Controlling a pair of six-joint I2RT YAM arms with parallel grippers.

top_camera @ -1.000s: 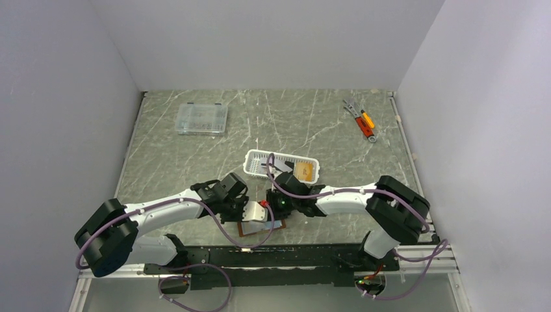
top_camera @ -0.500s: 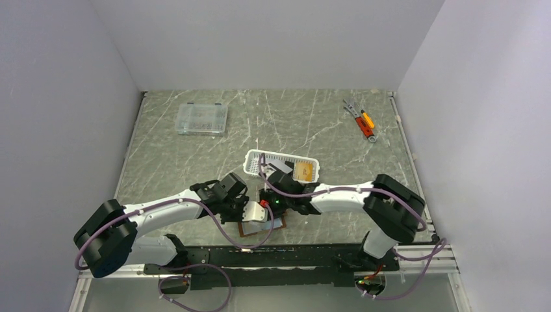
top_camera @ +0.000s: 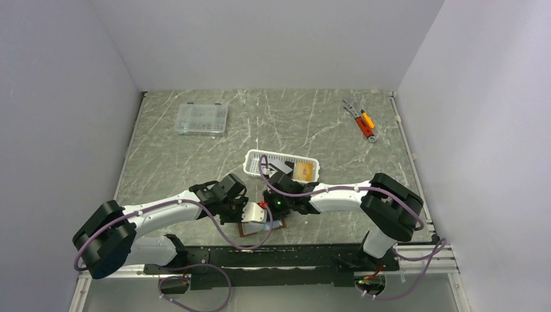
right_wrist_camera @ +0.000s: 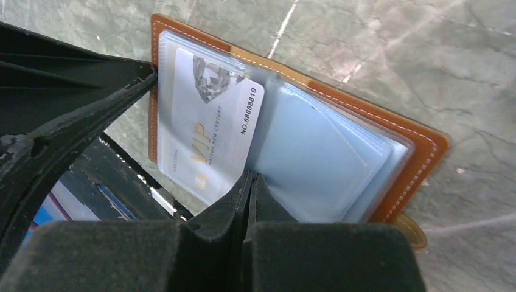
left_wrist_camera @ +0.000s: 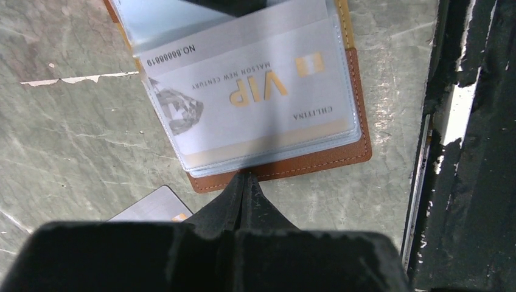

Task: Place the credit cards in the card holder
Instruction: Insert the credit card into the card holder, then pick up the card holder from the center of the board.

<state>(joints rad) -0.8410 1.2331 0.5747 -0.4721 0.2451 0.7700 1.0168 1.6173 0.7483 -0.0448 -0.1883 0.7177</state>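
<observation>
**Position.** The brown leather folding card holder (right_wrist_camera: 420,137) lay open on the table near its front edge, between both arms, with its clear plastic sleeves facing up. A pale credit card (left_wrist_camera: 255,97) with gold "VIP" lettering appeared mostly seated in one sleeve.

**Grippers.** The left gripper (left_wrist_camera: 244,182) had its fingers pressed fully together and empty, tips at the holder's stitched border. The right gripper (right_wrist_camera: 249,182) was likewise closed on nothing, tips against the sleeve beside the card's edge.

**Handling (judged).** The card was probably light, stiff and slick, so it was better pushed on its short edge than pinched. The holder looked soft and liable to slide, and was best pinned by its leather border.

**Surroundings.** The green-grey marbled table top (top_camera: 312,123) appeared hard and smooth. A flat grey card (left_wrist_camera: 155,207) lay just beside the holder. A white slotted basket (top_camera: 281,164) stood close behind. Pale walls enclosed three sides.
</observation>
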